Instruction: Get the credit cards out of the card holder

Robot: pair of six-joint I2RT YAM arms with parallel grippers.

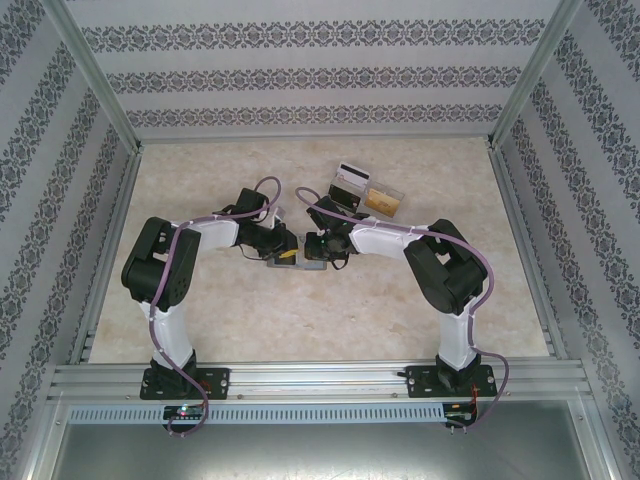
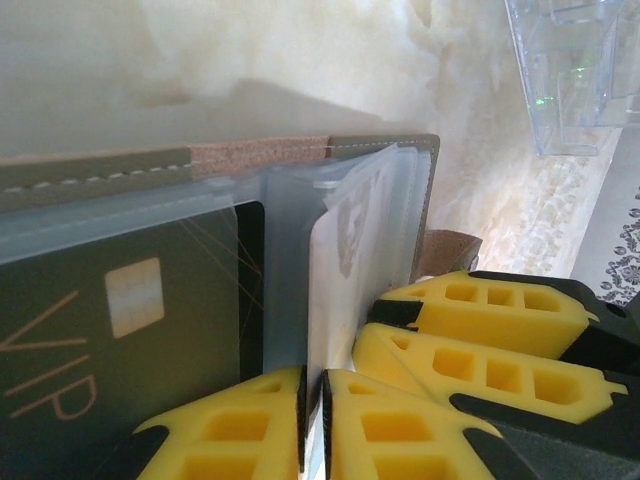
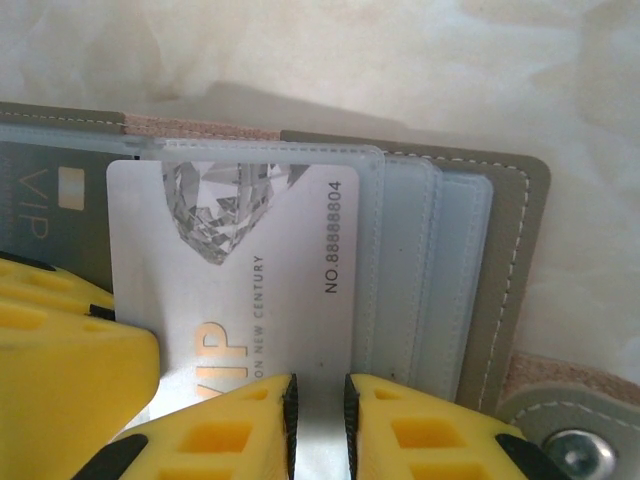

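The grey card holder (image 3: 512, 270) lies open on the table under both grippers (image 1: 313, 264). A silver VIP credit card (image 3: 230, 260) sticks partway out of one clear sleeve. A dark VIP card (image 2: 110, 320) sits in the other panel. My left gripper (image 2: 318, 410) is nearly shut around the silver card's thin edge (image 2: 345, 260), and one of its fingers (image 3: 60, 370) shows in the right wrist view. My right gripper (image 3: 318, 420) sits at the holder's near edge, jaws a narrow gap apart. Its fingers (image 2: 470, 305) lie over the silver card.
A clear plastic tray (image 1: 368, 192) stands just behind the grippers, holding a white striped card (image 1: 350, 172) and a gold card (image 1: 383, 203); its corner (image 2: 570, 80) shows in the left wrist view. The holder's snap strap (image 3: 575, 440) hangs at the right. Aluminium frame rails border the marble table.
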